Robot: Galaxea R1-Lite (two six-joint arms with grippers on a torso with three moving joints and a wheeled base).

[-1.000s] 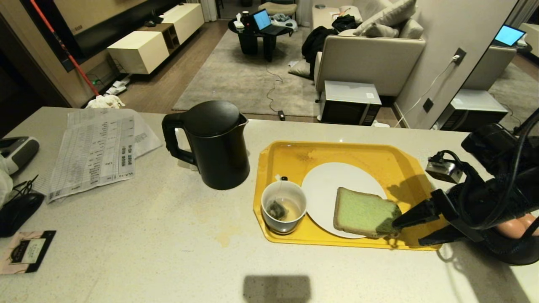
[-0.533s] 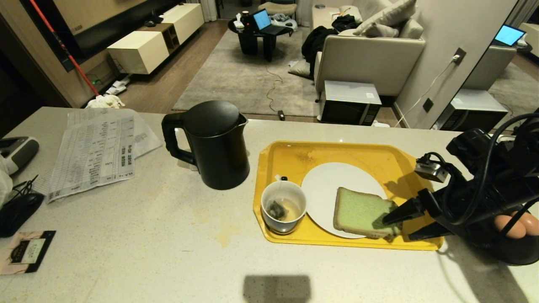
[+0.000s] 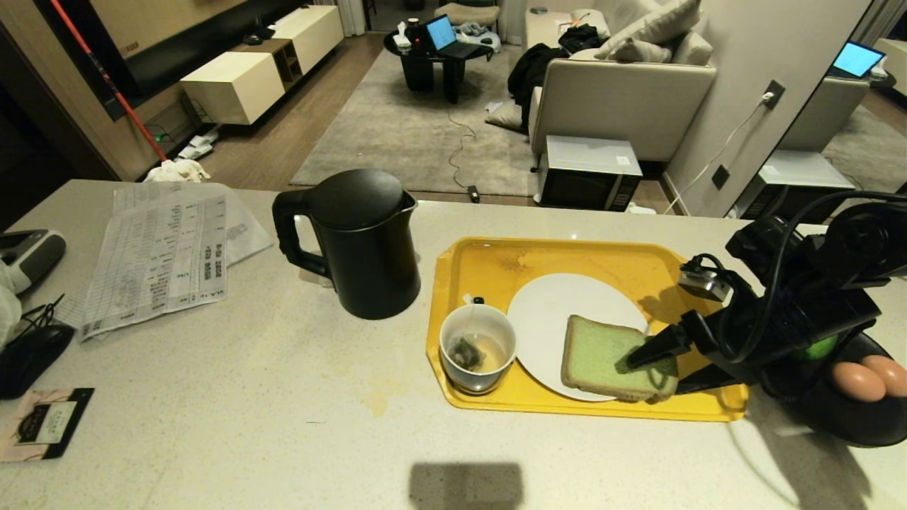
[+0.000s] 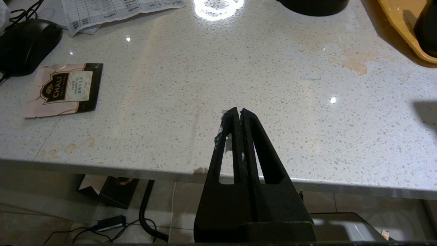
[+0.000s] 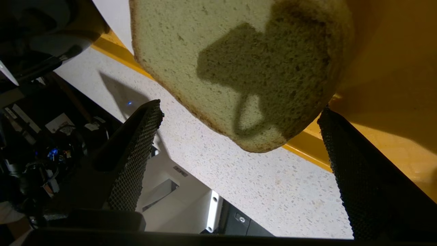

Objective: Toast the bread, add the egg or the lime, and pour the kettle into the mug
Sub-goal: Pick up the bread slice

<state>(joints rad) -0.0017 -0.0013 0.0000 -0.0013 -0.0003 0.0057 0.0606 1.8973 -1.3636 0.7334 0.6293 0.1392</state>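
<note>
My right gripper is wide open, one finger on each side of the bread; my left gripper is closed tight.

A yellow tray holding a white plate sits on the speckled counter. Printed sheets, a computer mouse and a tea sachet lie at left; two brown eggs at right.
</note>
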